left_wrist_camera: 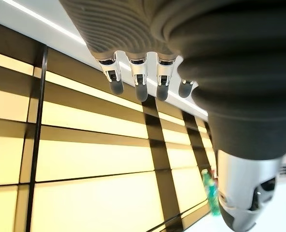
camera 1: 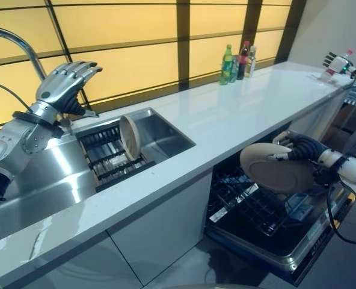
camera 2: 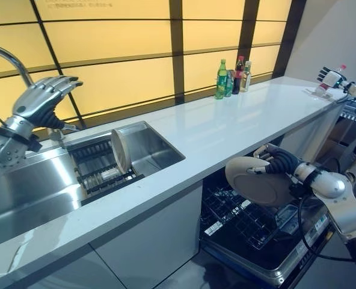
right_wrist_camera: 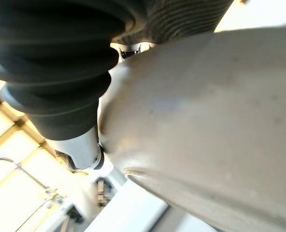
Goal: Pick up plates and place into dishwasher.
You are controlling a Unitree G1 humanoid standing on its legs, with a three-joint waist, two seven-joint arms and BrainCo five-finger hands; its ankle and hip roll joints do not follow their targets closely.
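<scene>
Right hand (camera 1: 298, 150): curled round the rim of a beige plate (camera 1: 277, 167), clamped on it — the plate hangs tilted in the air, just above the open dishwasher (camera 1: 268, 223).
Plate in the right wrist view: its pale underside (right_wrist_camera: 206, 116) lies close against the hand's dark cover.
Dishwasher: door down, under the counter (camera 1: 226, 120); its dark wire rack (camera 1: 250, 208) sits below the held plate.
Second plate (camera 1: 130, 137): stands on edge, nearly upright, in the black rack (camera 1: 109, 159) set in the sink (camera 1: 166, 141).
Left hand (camera 1: 67, 81): raised above the sink's left end, near the tap (camera 1: 15, 42) — fingers (left_wrist_camera: 140, 82) spread apart and relaxed, holding nothing.
Bottles (camera 1: 237, 62): a small group, green and dark, at the far edge of the counter against the lit yellow wall panels (camera 1: 118, 30).
Far right end of the counter: a small bottle with a red cap (camera 1: 337, 63), well apart from the sink.
</scene>
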